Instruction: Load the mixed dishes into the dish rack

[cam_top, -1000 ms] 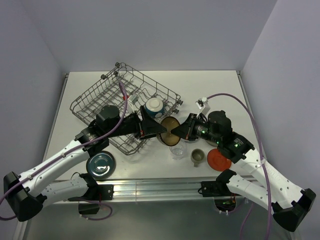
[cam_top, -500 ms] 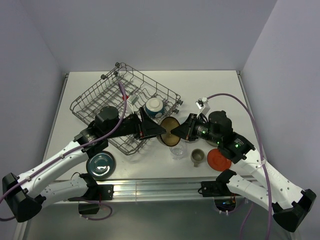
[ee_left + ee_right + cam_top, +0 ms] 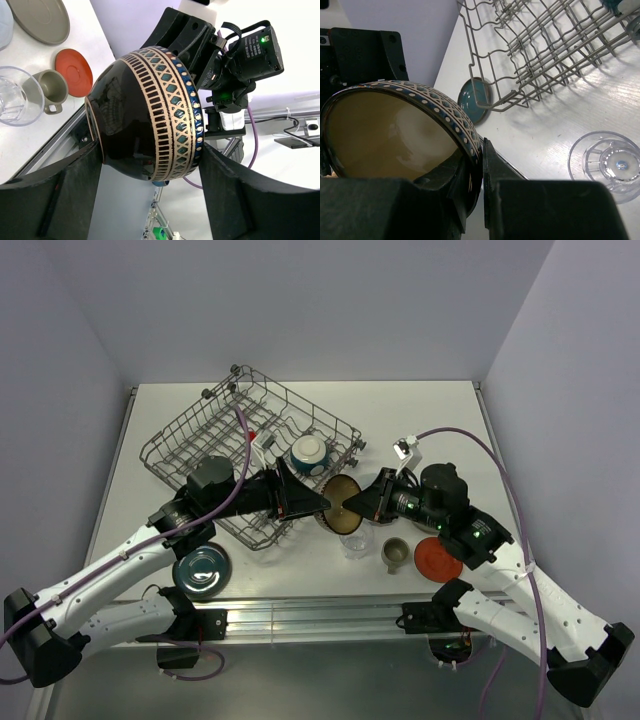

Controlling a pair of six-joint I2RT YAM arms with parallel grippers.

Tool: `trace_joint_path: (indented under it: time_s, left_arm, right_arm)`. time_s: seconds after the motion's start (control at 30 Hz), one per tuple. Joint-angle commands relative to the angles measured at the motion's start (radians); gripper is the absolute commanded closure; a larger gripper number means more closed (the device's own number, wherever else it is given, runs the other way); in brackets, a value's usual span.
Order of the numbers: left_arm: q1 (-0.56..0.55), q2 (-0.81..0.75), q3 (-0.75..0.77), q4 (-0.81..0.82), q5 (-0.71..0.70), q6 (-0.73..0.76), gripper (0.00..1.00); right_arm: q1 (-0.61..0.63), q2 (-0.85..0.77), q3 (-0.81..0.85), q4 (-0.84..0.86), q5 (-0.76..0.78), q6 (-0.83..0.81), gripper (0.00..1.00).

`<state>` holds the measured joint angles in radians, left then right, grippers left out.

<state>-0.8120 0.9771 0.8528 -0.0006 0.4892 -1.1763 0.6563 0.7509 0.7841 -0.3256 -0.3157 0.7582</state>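
two arms meet at the brown bowl (image 3: 341, 504), aloft just right of the dish rack (image 3: 200, 440): your right gripper (image 3: 481, 165) pinches its rim, your left gripper (image 3: 150, 160) straddles it wide, contact unclear.

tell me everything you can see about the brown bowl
The brown bowl is round and glossy, ceramic by its look: dark brown outside with cream geometric bands and teal diamonds, plain mustard-tan inside. It is held off the table, tipped on its side, next to the dish rack. The right end effector pinches its rim, one finger inside, one outside. The left end effector straddles its body, a finger at each side; whether they touch it cannot be told.
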Motion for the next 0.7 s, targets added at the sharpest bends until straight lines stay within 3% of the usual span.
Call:
trace_joint_path:
  time_s: [0.0, 0.07, 0.1, 0.13, 0.23, 0.37, 0.4, 0.47, 0.53, 0.6, 0.67]
  left_arm:
    - [-0.018, -0.023, 0.017, 0.201, 0.083, -0.048, 0.28]
    - [-0.018, -0.023, 0.014, 0.208, 0.084, -0.046, 0.37]
    - [-0.018, -0.021, 0.012, 0.211, 0.086, -0.045, 0.52]
    - [-0.018, -0.023, 0.009, 0.214, 0.086, -0.043, 0.58]
    - [-0.018, -0.023, 0.014, 0.194, 0.078, -0.033, 0.99]
    - [-0.018, -0.028, 0.014, 0.169, 0.063, -0.011, 1.00]
    - [-0.018, -0.031, 0.017, 0.163, 0.058, -0.008, 1.00]
    - [-0.016, -0.035, 0.026, 0.131, 0.045, 0.009, 1.00]
    - [-0.018, -0.040, 0.032, 0.117, 0.035, 0.020, 1.00]
    - [-0.015, -0.040, 0.035, 0.103, 0.028, 0.024, 1.00]
    - [-0.015, -0.038, 0.034, 0.103, 0.026, 0.026, 1.00]
  right_arm:
    - [0.002, -0.002, 0.004, 0.080, -0.026, 0.010, 1.00]
    - [0.003, -0.001, 0.006, 0.079, -0.029, 0.009, 1.00]
    - [0.002, 0.004, 0.009, 0.076, -0.031, 0.007, 1.00]
    - [0.003, 0.005, 0.010, 0.074, -0.031, 0.006, 1.00]
    - [0.003, 0.013, 0.020, 0.074, -0.039, -0.002, 1.00]
    - [0.002, 0.036, 0.050, 0.050, -0.031, -0.020, 0.83]
    - [0.003, 0.039, 0.059, 0.046, -0.029, -0.023, 0.68]
    - [0.002, 0.042, 0.069, 0.037, -0.028, -0.033, 0.59]
    - [0.002, 0.041, 0.073, 0.036, -0.026, -0.036, 0.40]
    - [0.002, 0.039, 0.072, 0.034, -0.028, -0.037, 0.30]
    - [0.002, 0.038, 0.072, 0.033, -0.023, -0.039, 0.27]
